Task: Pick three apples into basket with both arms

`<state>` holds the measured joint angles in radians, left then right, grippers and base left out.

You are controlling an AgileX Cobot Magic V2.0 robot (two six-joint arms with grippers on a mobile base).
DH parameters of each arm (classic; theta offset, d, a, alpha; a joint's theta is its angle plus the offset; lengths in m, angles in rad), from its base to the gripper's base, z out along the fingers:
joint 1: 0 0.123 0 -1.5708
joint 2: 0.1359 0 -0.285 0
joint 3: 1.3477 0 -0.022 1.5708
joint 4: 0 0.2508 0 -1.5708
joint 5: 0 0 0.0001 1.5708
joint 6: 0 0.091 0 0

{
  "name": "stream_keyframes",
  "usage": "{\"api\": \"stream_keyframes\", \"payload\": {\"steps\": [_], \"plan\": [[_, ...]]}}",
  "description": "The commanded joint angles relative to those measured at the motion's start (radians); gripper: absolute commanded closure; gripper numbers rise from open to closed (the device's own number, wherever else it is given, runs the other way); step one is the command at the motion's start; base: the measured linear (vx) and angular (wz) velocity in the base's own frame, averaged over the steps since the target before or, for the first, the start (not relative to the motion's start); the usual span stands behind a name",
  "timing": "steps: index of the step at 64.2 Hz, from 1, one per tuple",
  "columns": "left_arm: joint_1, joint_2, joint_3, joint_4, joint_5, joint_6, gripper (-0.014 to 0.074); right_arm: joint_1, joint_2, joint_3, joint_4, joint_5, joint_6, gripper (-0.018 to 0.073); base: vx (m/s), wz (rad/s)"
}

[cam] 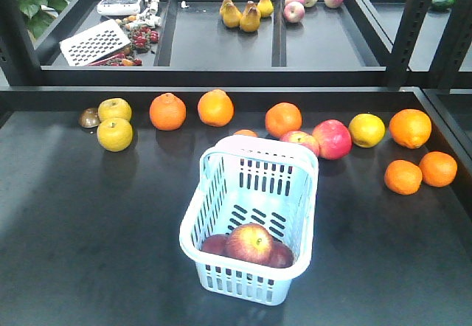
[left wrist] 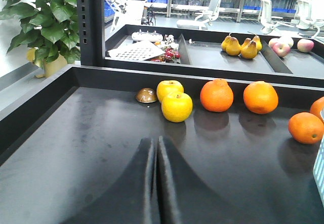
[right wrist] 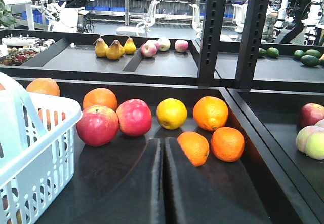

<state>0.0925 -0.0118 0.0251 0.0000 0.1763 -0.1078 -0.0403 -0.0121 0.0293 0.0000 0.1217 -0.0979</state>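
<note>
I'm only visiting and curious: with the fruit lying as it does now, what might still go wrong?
The three apples crowd the near end of the basket, so lifting it might tip it that way. Two more red apples lie just behind the basket and could be taken for unfinished work. Both grippers, left gripper and right gripper, are closed, holding nothing.

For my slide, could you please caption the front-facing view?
Three apples sit in the basket among loose fruit.
</note>
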Motion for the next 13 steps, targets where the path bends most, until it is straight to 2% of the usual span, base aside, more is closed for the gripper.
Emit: {"api": "stream_keyframes", "payload": {"steps": [1,13], "plan": [[-0.005,-0.015,0.006,0.000,-0.076,-0.004,0.0603,-0.006,-0.013,0.013,-0.005,-0.079,-0.006,0.0564,0.00,0.00],[-0.005,-0.015,0.006,0.000,-0.076,-0.004,0.0603,-0.006,-0.013,0.013,-0.005,-0.079,-0.006,0.0564,0.00,0.00]]}}
